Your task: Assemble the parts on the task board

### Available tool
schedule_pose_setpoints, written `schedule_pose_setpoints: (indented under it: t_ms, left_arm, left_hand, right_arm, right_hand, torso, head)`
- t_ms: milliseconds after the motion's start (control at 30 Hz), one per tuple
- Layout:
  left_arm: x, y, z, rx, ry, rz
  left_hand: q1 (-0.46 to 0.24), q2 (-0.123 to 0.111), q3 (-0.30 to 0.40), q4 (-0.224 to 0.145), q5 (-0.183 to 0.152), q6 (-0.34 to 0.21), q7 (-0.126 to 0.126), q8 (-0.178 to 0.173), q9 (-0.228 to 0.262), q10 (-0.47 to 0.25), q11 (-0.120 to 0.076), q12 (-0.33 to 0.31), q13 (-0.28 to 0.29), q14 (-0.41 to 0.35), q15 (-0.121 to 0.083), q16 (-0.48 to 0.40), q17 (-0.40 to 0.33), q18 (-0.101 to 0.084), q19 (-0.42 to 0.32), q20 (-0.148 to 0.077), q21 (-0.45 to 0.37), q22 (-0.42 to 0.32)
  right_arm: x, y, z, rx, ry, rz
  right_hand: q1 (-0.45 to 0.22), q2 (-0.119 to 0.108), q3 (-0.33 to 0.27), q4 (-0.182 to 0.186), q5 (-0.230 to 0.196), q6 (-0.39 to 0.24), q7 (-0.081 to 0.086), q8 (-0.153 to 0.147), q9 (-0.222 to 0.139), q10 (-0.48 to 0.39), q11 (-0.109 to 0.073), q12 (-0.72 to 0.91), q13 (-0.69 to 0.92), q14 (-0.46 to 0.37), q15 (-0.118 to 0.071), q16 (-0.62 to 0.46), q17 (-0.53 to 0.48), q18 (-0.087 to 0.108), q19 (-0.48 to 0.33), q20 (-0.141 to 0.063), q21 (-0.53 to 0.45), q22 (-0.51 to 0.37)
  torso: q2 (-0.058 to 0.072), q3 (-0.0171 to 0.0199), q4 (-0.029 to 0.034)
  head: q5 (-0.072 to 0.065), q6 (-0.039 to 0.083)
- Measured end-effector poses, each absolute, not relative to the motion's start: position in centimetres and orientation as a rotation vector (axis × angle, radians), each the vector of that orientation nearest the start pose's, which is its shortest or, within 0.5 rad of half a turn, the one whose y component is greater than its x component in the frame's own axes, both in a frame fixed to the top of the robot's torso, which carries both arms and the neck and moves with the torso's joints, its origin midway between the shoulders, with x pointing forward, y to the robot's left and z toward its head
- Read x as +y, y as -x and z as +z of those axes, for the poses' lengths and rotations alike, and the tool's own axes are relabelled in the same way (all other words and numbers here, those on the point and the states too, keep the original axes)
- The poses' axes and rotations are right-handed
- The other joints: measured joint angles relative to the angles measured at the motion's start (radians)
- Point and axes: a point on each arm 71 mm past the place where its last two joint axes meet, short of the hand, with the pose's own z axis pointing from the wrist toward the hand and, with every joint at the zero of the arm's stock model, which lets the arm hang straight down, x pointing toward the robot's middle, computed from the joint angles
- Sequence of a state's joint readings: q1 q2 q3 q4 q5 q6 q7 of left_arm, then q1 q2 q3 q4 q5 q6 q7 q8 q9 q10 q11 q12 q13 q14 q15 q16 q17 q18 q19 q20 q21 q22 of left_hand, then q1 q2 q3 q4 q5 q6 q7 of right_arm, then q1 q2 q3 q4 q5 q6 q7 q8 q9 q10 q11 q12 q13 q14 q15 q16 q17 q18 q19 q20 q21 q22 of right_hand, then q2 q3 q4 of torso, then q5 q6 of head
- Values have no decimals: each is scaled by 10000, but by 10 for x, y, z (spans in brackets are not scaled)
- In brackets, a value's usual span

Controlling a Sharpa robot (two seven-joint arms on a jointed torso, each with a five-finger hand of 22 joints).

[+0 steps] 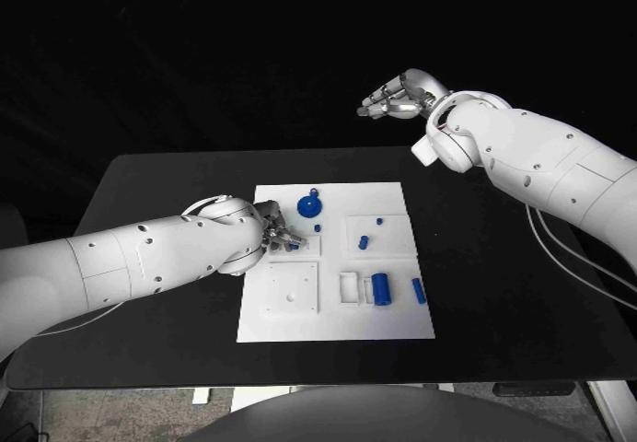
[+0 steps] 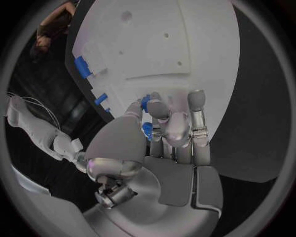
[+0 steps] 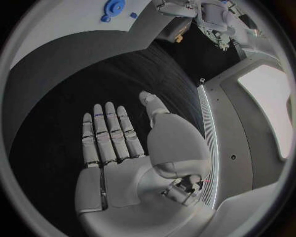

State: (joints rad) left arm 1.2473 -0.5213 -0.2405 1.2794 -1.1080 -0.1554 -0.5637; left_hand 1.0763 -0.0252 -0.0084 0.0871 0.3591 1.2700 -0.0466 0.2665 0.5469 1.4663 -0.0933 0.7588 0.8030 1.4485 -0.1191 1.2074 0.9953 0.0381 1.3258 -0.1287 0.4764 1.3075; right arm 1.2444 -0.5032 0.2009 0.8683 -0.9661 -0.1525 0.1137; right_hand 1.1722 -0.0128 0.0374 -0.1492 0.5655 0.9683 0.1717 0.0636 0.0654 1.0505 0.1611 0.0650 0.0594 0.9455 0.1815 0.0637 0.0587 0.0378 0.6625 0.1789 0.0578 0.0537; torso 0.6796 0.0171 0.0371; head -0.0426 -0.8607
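The white task board (image 1: pixel 332 304) lies in the middle of the black table. On it are a round blue disc (image 1: pixel 309 204), small blue pegs (image 1: pixel 363 242), a blue cylinder (image 1: pixel 381 287) and a blue bar (image 1: pixel 418 291). My left hand (image 1: pixel 282 238) hovers over the board's left middle with its fingers (image 2: pixel 177 129) curled in. A small blue part (image 2: pixel 147 130) shows between thumb and fingers, and the hand seems to pinch it. My right hand (image 1: pixel 392 99) is raised beyond the table's far edge, and its fingers (image 3: pixel 108 133) are side by side, partly curled and hold nothing.
Square raised plates (image 1: pixel 291 285) and a small white slot block (image 1: pixel 349 288) sit on the board. The right wrist view shows the blue disc (image 3: pixel 114 7) on the board's far end. Black table (image 1: pixel 504 322) surrounds the board on all sides.
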Motion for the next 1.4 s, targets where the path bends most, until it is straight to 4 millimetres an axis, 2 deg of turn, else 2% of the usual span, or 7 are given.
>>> schedule_pose_setpoints:
  t_ms: [67,133,667,1033,1133,1233,1400]
  left_arm:
    - [137,-502,-268,21730,1816,-2936]
    - [137,-502,-268,21733,1820,-2929]
    - [139,-503,-268,21720,1864,-2881]
    - [139,-504,-268,21715,1871,-2873]
    - [139,-504,-268,21717,1871,-2879]
    - [139,-504,-268,21718,1871,-2886]
    - [139,-504,-268,21719,1878,-2894]
  left_hand:
    - [-57,-57,45,89,-551,36,36,38,10,0,0,0,-13,0,0,0,-5,0,0,0,0,0]
    - [-113,-113,144,188,-759,36,36,37,50,0,0,0,-21,0,0,0,-17,-1,0,0,0,-1]
    - [-152,-152,222,382,-815,36,36,76,96,1,1,0,-20,0,0,0,-17,0,0,0,0,-2]
    - [-108,-1187,567,1878,-1011,36,36,76,101,1,1,0,-12,0,0,0,-16,0,0,0,0,6]
    - [-187,-1303,525,1949,-1187,55,56,76,101,1,1,0,-10,0,0,0,-16,-1,0,0,0,5]
    - [-281,-1397,559,1983,-1631,71,72,76,101,1,1,0,-10,0,0,0,-16,-1,0,0,0,5]
    - [-371,-1487,559,1983,-1805,71,72,76,88,1,2,0,-11,0,0,0,-16,-1,0,0,-35,4]
  right_arm:
    - [-225,-611,-130,15571,-4150,9080]
    - [-225,-611,-131,15572,-4152,9079]
    - [-225,-611,-131,15575,-4159,9071]
    - [-225,-611,-131,15578,-4162,9068]
    - [-225,-611,-131,15580,-4162,9068]
    - [-225,-611,-132,15581,-4162,9068]
    - [-225,-611,-132,15582,-4162,9068]
  right_hand:
    - [9,9,0,0,0,-4,4,0,0,-34,34,0,0,-78,8,0,-9,0,-18,18,0,0]
    - [9,9,0,0,0,-35,35,0,0,-34,34,0,0,-78,7,0,-10,0,-37,37,0,0]
    - [9,9,0,0,0,-86,16,0,0,-34,34,0,0,-190,47,0,-9,-1,-178,34,0,1]
    - [9,9,0,0,0,-85,15,0,0,-34,34,0,0,-190,47,0,-8,-1,-179,35,0,1]
    - [9,9,-3,3,0,-85,15,0,0,-34,34,0,0,-217,20,0,-8,-2,-178,35,0,-3]
    - [9,9,-28,27,0,-85,15,0,0,-34,34,0,0,-227,12,0,-7,-1,-178,34,0,-10]
    - [9,9,-27,27,0,-85,15,0,0,-34,34,0,0,-227,12,0,-7,-2,-178,34,0,-9]
  torso:
    - [0,0,2]
    - [0,0,1]
    - [-1,-6,0]
    - [-1,-6,1]
    - [-1,-4,0]
    - [0,0,1]
    - [0,0,0]
  head:
    - [-3,2]
    - [-4,7]
    - [-13,7]
    - [-17,0]
    - [-17,-5]
    - [-25,-7]
    - [-33,-8]
